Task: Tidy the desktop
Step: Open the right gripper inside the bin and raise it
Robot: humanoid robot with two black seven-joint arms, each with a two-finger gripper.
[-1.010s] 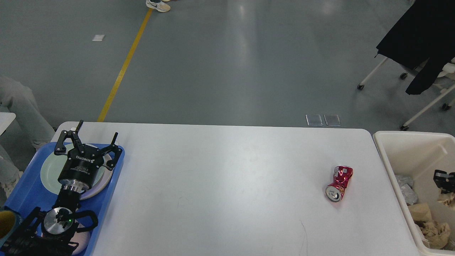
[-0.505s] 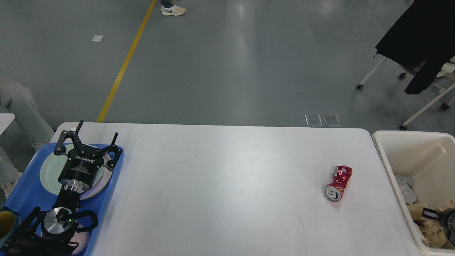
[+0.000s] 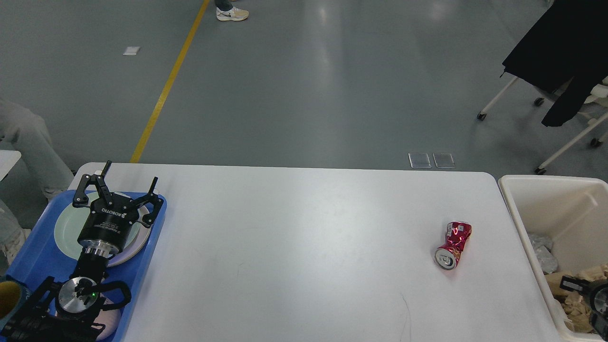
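Left gripper [image 3: 115, 190], jaws spread, idles over tray [image 3: 35, 259]; right jaws unreadable in bin [image 3: 546, 199]; can [image 3: 452, 245] awaits on counter [image 3: 304, 247], well apart.

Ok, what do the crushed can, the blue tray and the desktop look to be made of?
The can looks like thin metal: glossy red skin, dented and creased, silver end. The blue tray seems moulded plastic, with a smooth, even colour and a raised rim. The desktop is matte white, probably laminate; I cannot tell for sure.
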